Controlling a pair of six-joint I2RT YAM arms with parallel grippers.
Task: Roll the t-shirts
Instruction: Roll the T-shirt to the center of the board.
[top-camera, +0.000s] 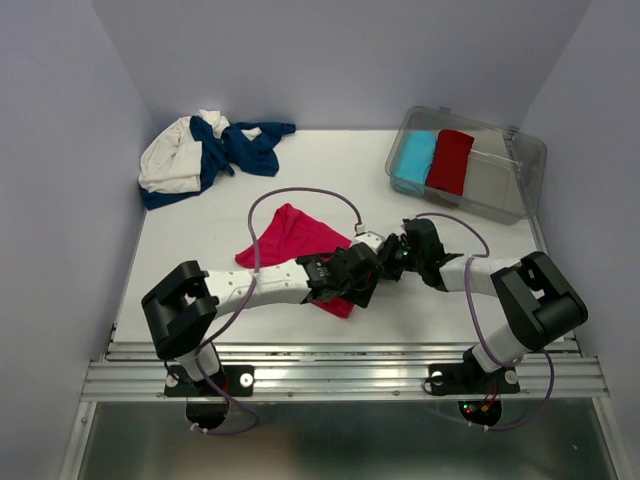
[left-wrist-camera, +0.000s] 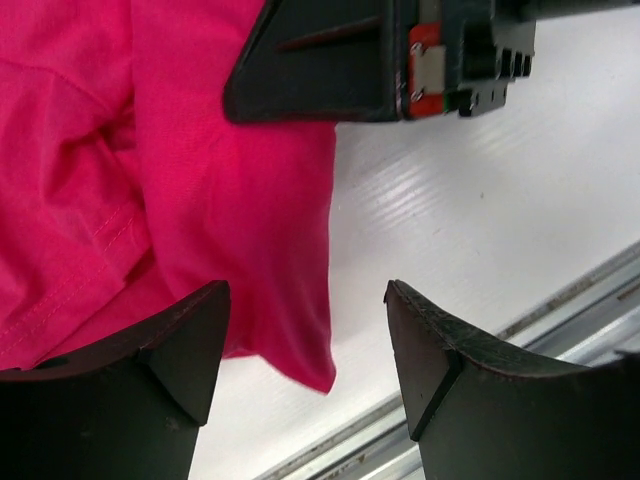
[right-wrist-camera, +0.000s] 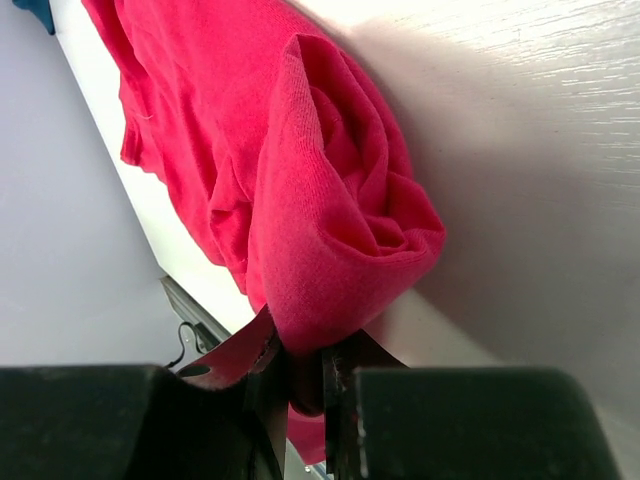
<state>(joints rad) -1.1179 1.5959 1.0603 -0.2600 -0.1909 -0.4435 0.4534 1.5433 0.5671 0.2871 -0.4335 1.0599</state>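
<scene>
My right fingers (right-wrist-camera: 450, 425) pinch a bunched fold of the pink tee (top-camera: 300, 238), mid-counter (top-camera: 185, 245) and not yet rolled. My left fingers (left-wrist-camera: 150, 390) are spread over its edge. Navy tee (top-camera: 255, 145) and white tee (top-camera: 170, 160) wait, heaped, unrolled.

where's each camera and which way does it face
Top external: above, behind the robot, facing down at the table; left arm and right arm meet over the pink t-shirt.
Left wrist: on that arm, looking down; open left tool frames the shirt's edge.
Right wrist: on that arm, looking along the table; right tool pinches a fold.
Shared: all see that shirt.
</scene>
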